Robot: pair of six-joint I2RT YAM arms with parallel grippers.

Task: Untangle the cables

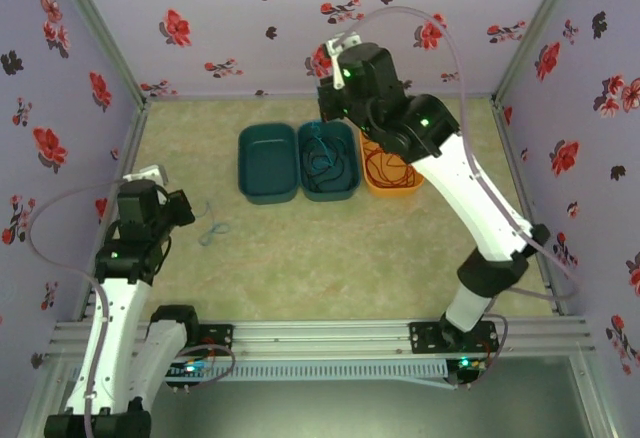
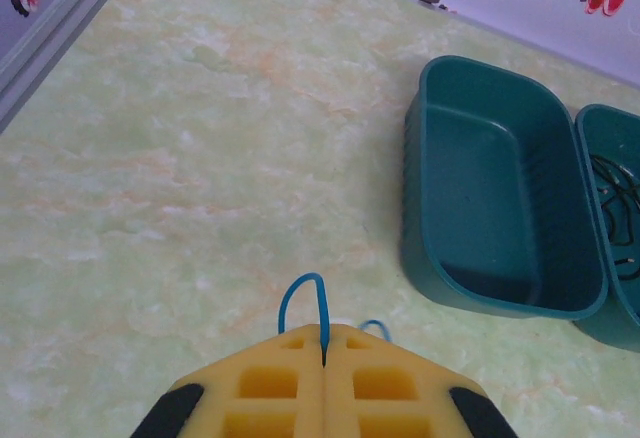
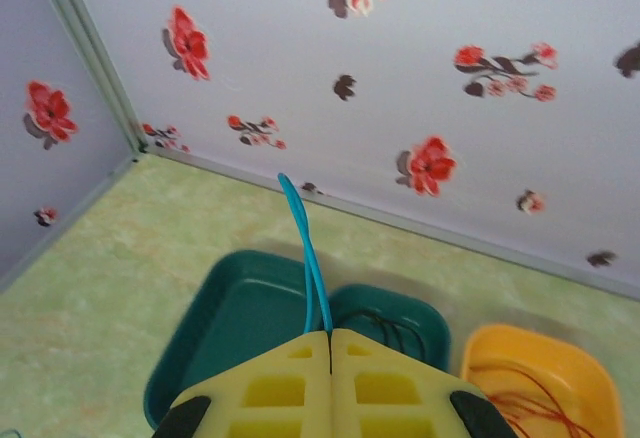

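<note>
The left gripper is pressing its blocky yellow fingers together. It is pinching a thin blue cable, which is curling into a small loop just over the smooth, pale green marbled table. Near it, a deep oval dark teal tub is sitting on the table, looking like shiny plastic. The right gripper is also squeezing shut, on another blue cable that is poking up in a bent line. Below it, a second teal tub is holding thin dark cables. Beside that, a round-cornered orange tub is holding loops of red cables.
</note>
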